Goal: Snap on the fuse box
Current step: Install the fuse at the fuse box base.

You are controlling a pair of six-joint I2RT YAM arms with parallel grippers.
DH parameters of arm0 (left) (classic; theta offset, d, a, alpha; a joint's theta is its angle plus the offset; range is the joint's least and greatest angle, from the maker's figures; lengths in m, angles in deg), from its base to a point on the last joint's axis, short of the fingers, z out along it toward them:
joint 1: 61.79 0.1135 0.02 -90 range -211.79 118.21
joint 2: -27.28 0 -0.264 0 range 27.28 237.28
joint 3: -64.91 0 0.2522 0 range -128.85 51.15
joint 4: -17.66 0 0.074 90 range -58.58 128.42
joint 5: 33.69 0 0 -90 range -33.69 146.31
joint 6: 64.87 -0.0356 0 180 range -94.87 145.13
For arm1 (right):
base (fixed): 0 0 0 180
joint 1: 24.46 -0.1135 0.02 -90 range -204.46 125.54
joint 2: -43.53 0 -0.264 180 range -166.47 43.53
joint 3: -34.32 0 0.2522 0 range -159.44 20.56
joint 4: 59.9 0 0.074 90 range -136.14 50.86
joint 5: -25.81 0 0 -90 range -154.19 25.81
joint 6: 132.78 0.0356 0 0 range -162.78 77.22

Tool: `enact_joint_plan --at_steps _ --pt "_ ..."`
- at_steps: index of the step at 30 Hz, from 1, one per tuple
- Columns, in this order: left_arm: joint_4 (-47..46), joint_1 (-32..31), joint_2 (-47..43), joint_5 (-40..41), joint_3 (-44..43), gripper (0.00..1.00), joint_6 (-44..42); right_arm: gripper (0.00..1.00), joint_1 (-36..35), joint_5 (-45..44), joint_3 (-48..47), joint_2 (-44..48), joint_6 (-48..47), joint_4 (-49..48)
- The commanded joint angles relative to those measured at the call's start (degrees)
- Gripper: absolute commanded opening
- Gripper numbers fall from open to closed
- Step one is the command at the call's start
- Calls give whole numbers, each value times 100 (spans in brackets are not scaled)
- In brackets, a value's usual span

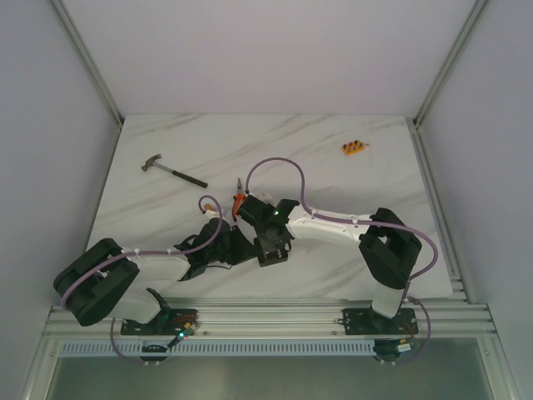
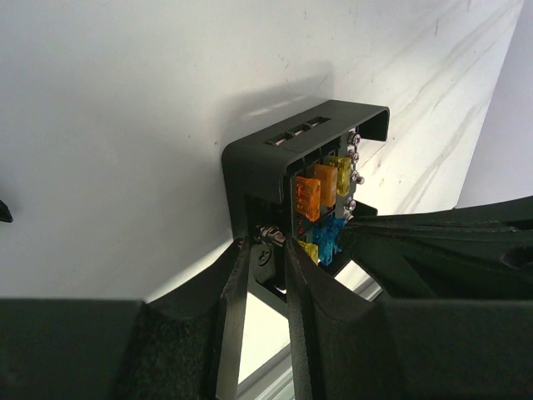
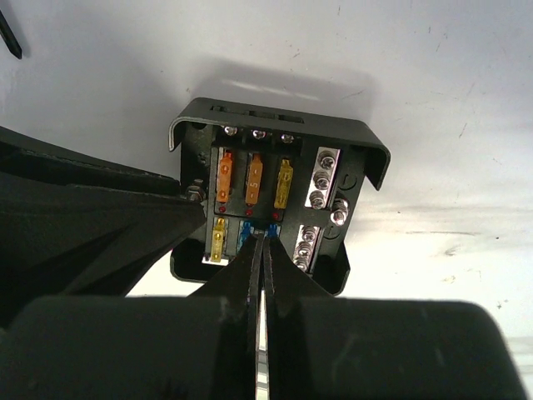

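I'm looking at a white marble worktop (image 1: 275,137) boxed in by plain pale walls, with an aluminium rail along its near edge. My right gripper (image 3: 260,239) has its jaws pressed together, and the tips touch the blue fuses in the near row of the fuse box (image 3: 275,112). My left gripper (image 2: 263,250) pinches the box's side wall by a small screw, one finger on each side of it. The box sits flat on the marble with its orange, yellow and blue fuses and its screw terminals exposed. From overhead both wrists meet over it a little left of the middle, closer to the near edge than the far one, so I can't make it out there. A hammer (image 1: 173,171) lies toward the far-left corner. A small orange strip (image 1: 354,148) lies near the far-right corner, well apart from the arms.
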Motion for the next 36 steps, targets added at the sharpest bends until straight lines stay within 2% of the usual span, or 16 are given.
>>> enact_joint_plan --at_steps 1,6,13,16,25,29,31,36 --pt "258 -31 107 -18 37 32 3 0 34 247 631 -1102 -139 223" --pt "262 -27 107 2 85 32 10 0 101 286 853 -1441 -226 109" --pt "264 -31 107 31 68 32 28 0 5 17 381 4 -318 -14" --pt "261 -37 107 61 99 32 42 6 9 -14 278 547 -295 -51" --pt "245 -31 97 88 73 32 15 10 7 70 512 728 -59 -99" --pt "204 -32 298 101 -8 33 -32 17 177 -260 682 837 0 -117" --pt "69 -33 462 111 -81 33 -38 28 371 -507 776 949 -46 -123" --pt "-261 -9 1105 5 -499 32 -71 47 1015 -992 952 1424 -370 -309"
